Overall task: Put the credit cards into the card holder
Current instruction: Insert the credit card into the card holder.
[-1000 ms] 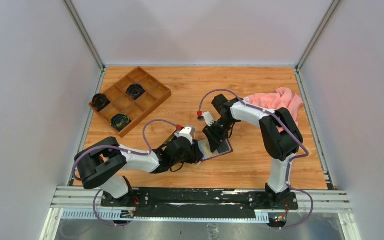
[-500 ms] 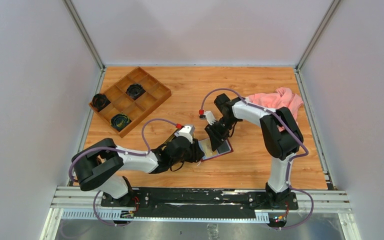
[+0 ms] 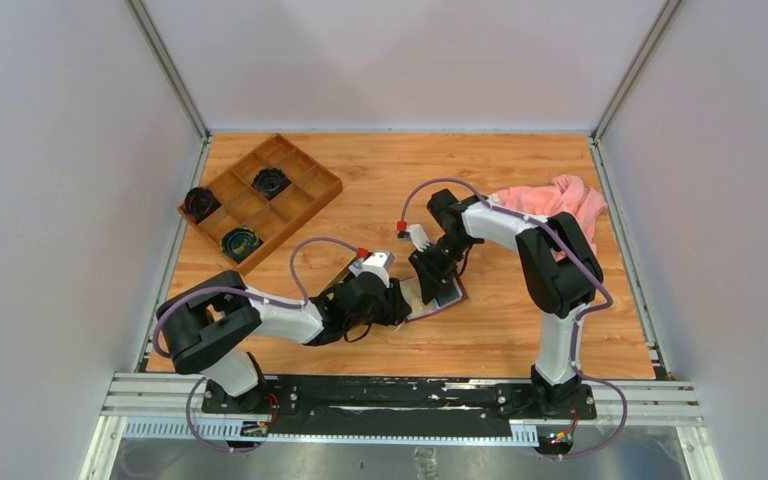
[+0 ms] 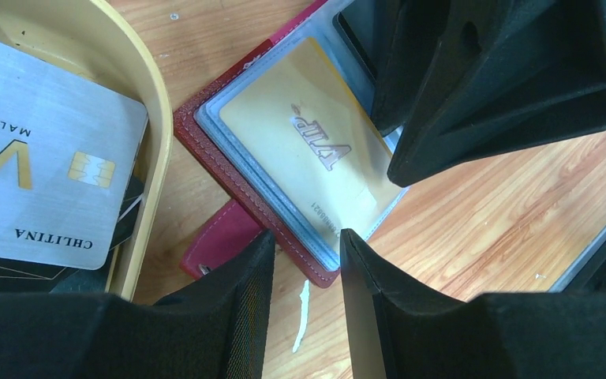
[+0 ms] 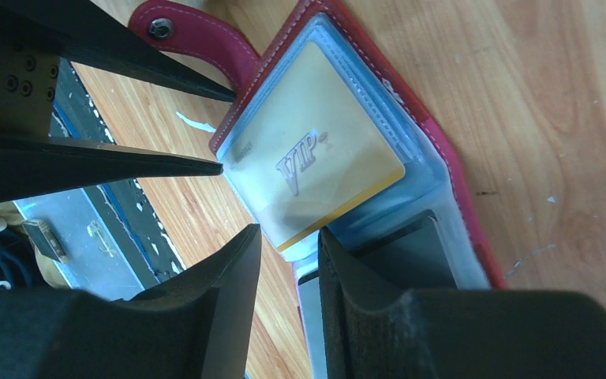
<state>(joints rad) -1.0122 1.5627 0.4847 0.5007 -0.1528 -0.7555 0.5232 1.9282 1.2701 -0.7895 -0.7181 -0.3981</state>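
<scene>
Pale grey walls (image 3: 390,60) close in an orange-brown wooden table (image 3: 380,170). The left arm (image 3: 260,315) lies low, reaching right. The right arm (image 3: 550,260) stretches away, then folds back left, so both wrists meet near the table's middle. A brown compartmented box (image 3: 260,200) sits far left and a pink cloth (image 3: 560,195) far right. A tan tray (image 4: 154,103) beside the left wrist holds a silver card (image 4: 39,158). The dark red card holder (image 4: 229,178) lies open on the table between the grippers, with a gold card (image 4: 308,150) in its clear sleeve. The left gripper (image 4: 306,237) has its jaws partly spread at the holder's near corner, beside the snap tab (image 5: 185,35). The right gripper (image 5: 289,233) shows a narrow gap at the gold card's edge; whether it pinches the card, I cannot tell
</scene>
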